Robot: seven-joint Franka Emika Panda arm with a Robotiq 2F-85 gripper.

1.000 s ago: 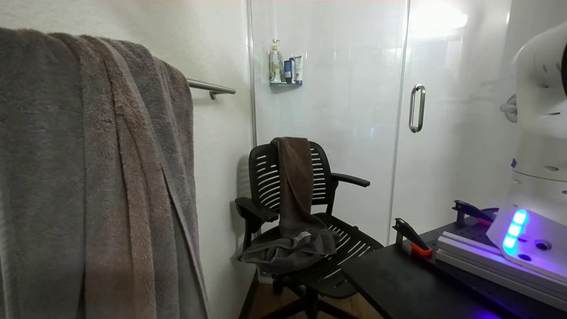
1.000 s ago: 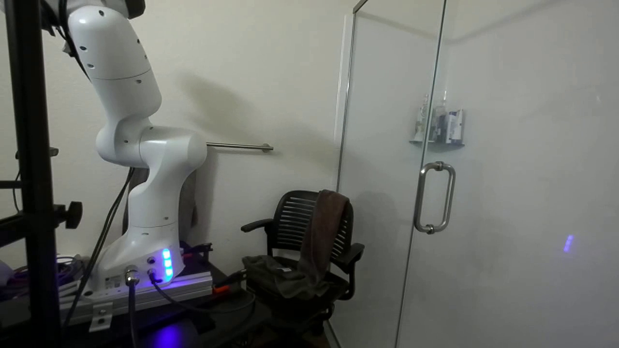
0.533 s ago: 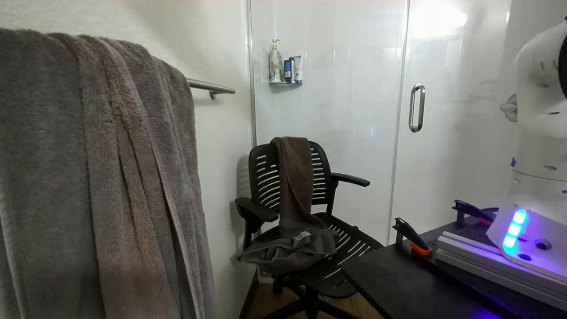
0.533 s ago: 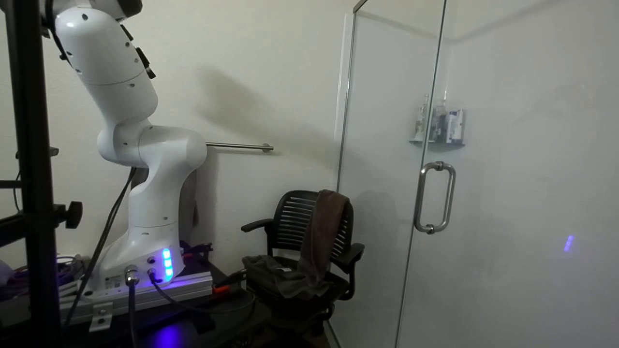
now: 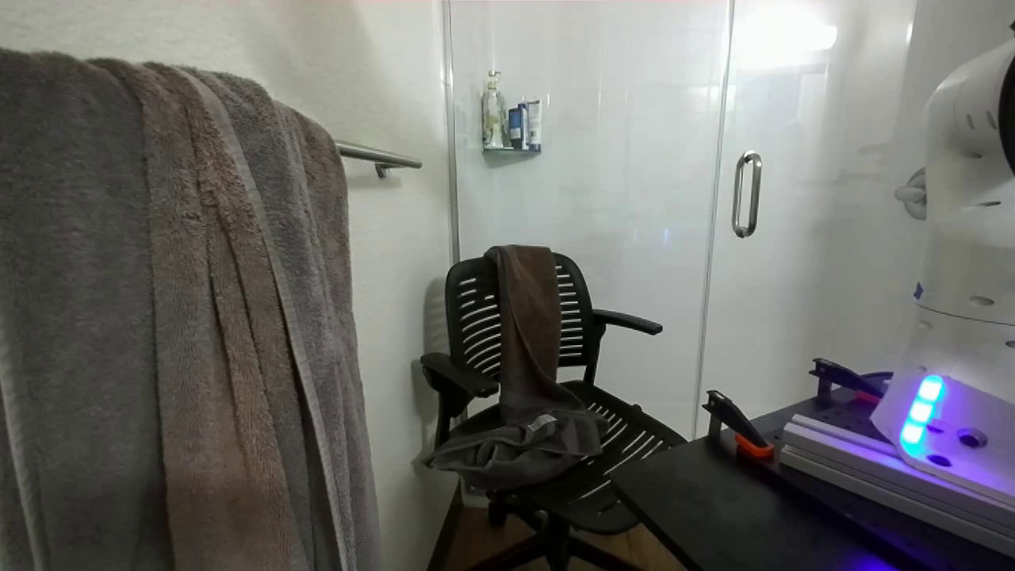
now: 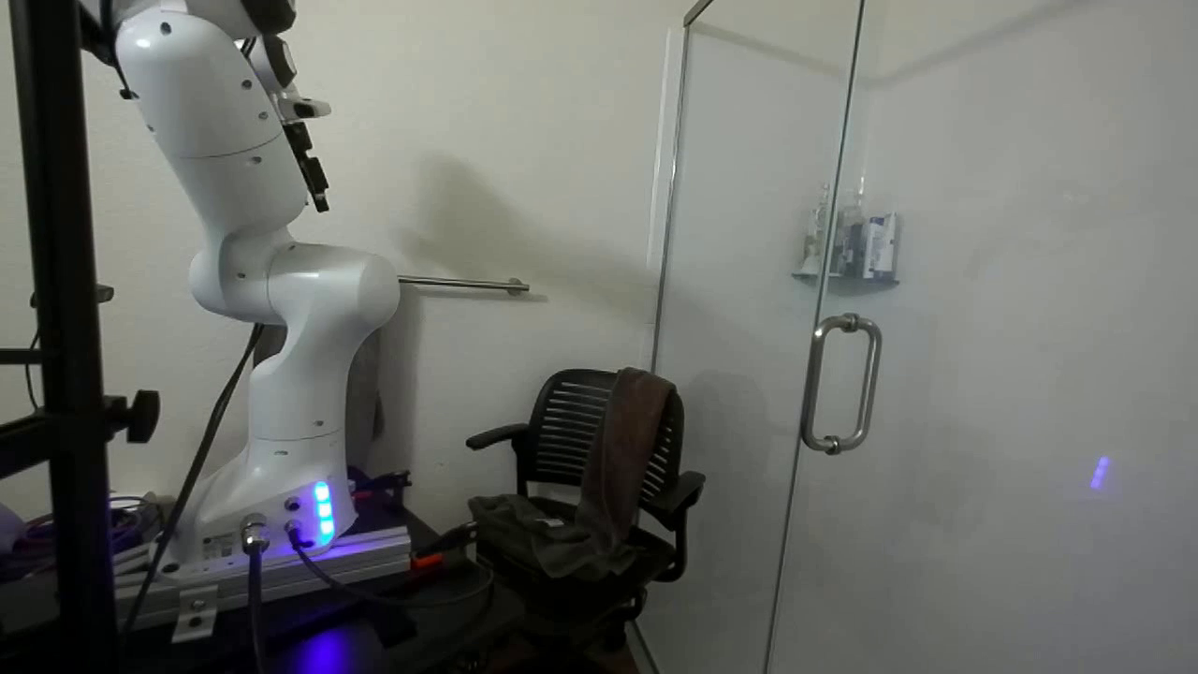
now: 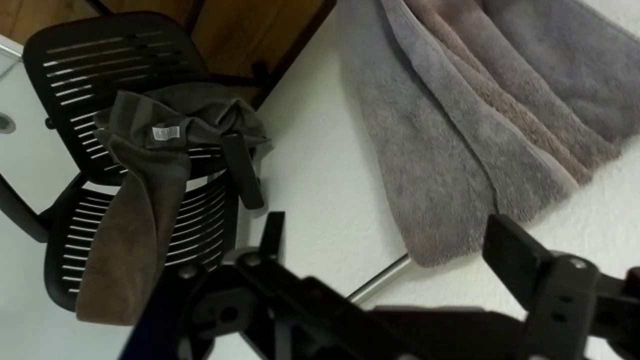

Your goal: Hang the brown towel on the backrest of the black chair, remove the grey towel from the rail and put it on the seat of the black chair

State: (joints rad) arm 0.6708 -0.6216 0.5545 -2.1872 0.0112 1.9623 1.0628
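The brown towel (image 5: 530,309) drapes over the backrest (image 5: 476,317) of the black chair (image 6: 569,426). A rumpled dark grey cloth (image 5: 523,452) with a white tag lies on the seat (image 5: 634,444) at its lower end; I cannot tell whether the two are joined. The grey towel (image 5: 198,317) hangs in thick folds over the rail (image 5: 379,155); the arm mostly hides it in an exterior view. In the wrist view my gripper (image 7: 390,242) stands open above the grey towel (image 7: 430,165) and rail (image 7: 380,280), apart from them, nothing between its fingers (image 7: 512,255).
A black table (image 5: 714,507) with clamps (image 5: 737,424) and the robot's base stands near the chair. A glass shower door with a metal handle (image 6: 842,384) is behind it. Cables and a black post (image 6: 56,328) stand near the arm. Bottles (image 5: 507,119) sit on a corner shelf.
My gripper has come into view beside the arm in an exterior view and moved lower. The arm has shifted slightly. The grey towel's lower folds have swung a little to the right.
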